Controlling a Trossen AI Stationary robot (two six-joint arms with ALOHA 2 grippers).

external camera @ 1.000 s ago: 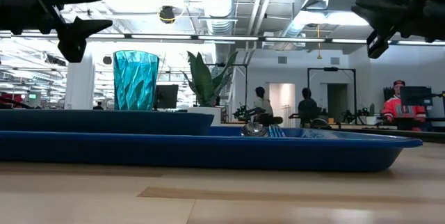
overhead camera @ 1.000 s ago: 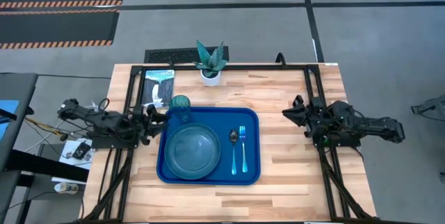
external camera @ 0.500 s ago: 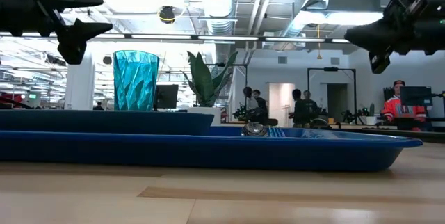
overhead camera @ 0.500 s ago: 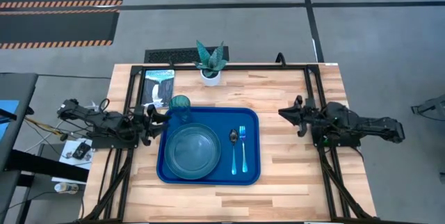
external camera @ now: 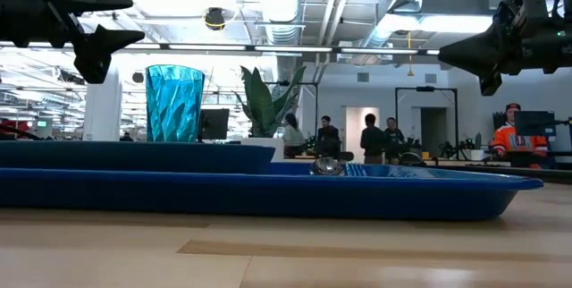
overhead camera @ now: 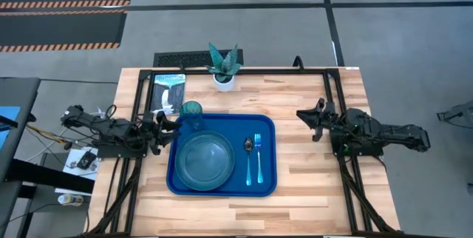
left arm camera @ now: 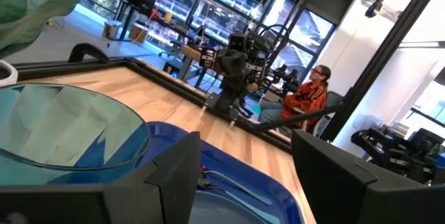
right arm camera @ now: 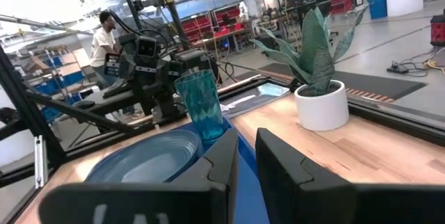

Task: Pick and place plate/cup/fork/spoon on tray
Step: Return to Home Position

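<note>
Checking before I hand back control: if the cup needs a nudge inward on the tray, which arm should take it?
Left, probably. The left gripper, open, sits just beside the cup at the tray's far-left corner. The right gripper hangs off the tray's opposite side, past the fork and spoon.

The royal-blue tray lies flat on the wooden table, long side across it, with everything already on it. The round teal plate sits flat in its left half, and the ribbed translucent teal cup stands upright at the tray's far left corner, just beyond the plate. On the right half the dark-bowled spoon and the blue fork lie side by side, parallel, heads toward the far edge.
</note>
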